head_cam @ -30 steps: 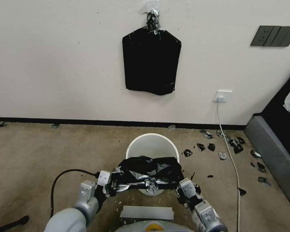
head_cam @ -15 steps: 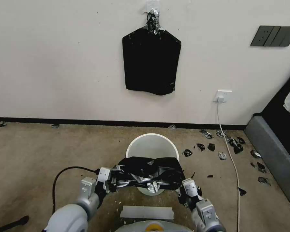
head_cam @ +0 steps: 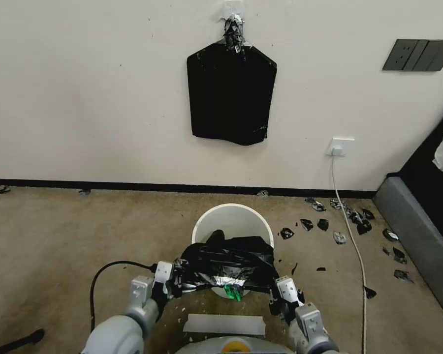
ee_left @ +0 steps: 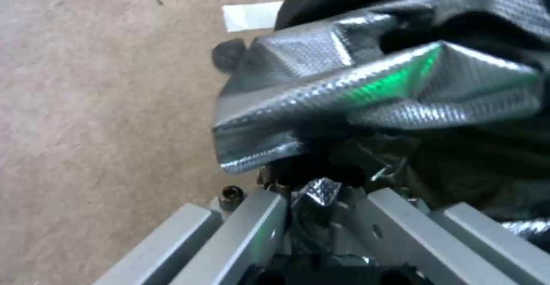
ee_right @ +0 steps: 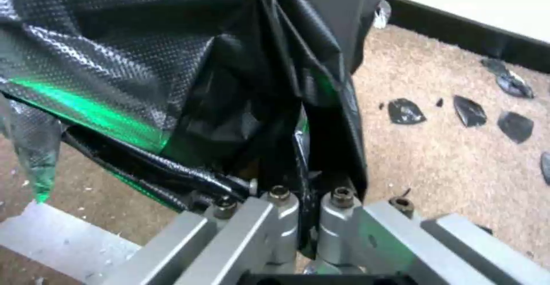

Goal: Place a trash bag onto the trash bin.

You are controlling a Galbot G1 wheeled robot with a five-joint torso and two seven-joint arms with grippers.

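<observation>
My left gripper [head_cam: 174, 281] and right gripper [head_cam: 275, 293] each pinch an edge of the trash bag [head_cam: 229, 263], draped over the near rim of the trash bin [head_cam: 231, 219] on the floor. The far rim looks uncovered, so I should spread the mouth evenly and avoid tearing.

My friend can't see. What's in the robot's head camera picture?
Two grippers, left and right, hold a crinkly glossy black plastic trash bag over the near rim of a round cream-white plastic bin on tan carpet.
</observation>
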